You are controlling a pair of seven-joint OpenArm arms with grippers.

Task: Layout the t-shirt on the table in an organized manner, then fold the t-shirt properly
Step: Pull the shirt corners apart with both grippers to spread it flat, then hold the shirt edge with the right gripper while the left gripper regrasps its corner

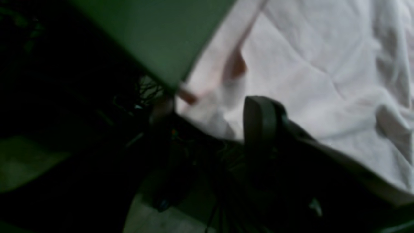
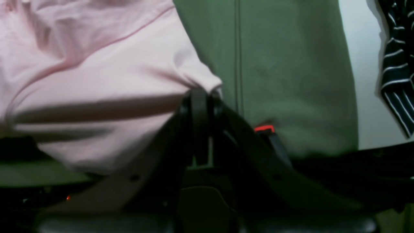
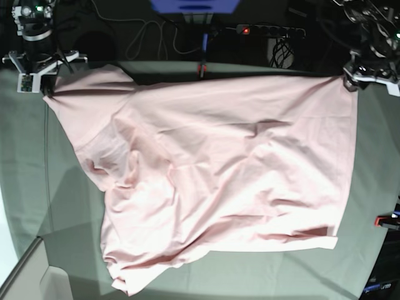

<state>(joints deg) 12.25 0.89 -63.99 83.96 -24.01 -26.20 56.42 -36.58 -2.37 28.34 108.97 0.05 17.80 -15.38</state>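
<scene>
the pink t-shirt [image 3: 212,169] lies spread on the green table [image 3: 25,162], plain side up, with many wrinkles. its far edge runs along the far side of the table, and the near left part is bunched up. the right gripper [image 2: 200,97] is at the far left corner and is pinched tight on a sleeve edge of the t-shirt. the left gripper [image 3: 365,75] is at the far right corner, just by the cloth; its picture is blurry, so i cannot tell if it grips or has let go.
</scene>
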